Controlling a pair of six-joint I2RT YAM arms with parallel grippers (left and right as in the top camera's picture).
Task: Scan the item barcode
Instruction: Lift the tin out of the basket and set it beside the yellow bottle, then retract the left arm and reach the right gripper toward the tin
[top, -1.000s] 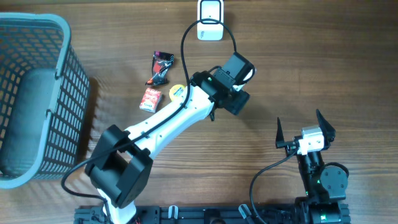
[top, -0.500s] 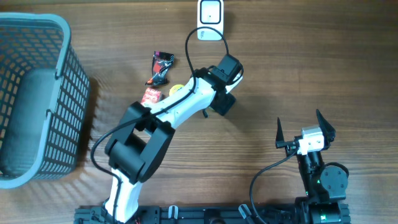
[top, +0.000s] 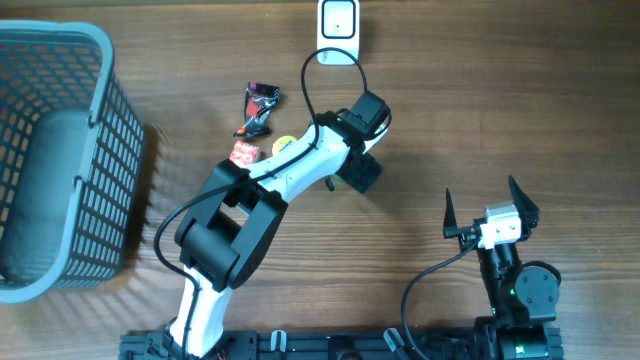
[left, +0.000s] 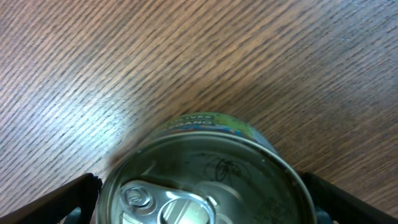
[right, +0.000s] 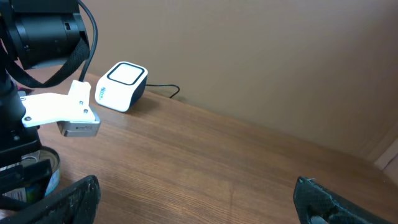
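Wooden brown table (top: 520, 100) is filling every view, with a beige wall (right: 280, 62) showing behind it in the right wrist view. Nearest the base, the right gripper (top: 483, 205) is hanging over bare wood with its black fingers (right: 74, 199) spread apart and nothing between them. Further out at mid-table, the left gripper (left: 199, 193) is sitting low around a silver tin can with a pull-tab lid and green label (left: 205, 168). The can is standing upright, lid up, filling the gap between the left fingers (left: 78, 196), which are standing wide on both sides. Can't tell if the pads are pressing on the can wall or just beside it. In the overhead view the can is hidden under the left gripper. Just left of that arm, a small red packet (top: 243, 153) and a yellow round item (top: 284, 144) are lying close together, the yellow one partly covered by the arm. A crumpled black and red wrapper (top: 258, 108) is lying a bit beyond them. Grey-blue plastic mesh basket (top: 110, 120) is sitting at the left edge. Farthest out, a white box-shaped barcode scanner (top: 339, 30) with a black cable (top: 310, 75) is standing at the far edge, well apart from the can.
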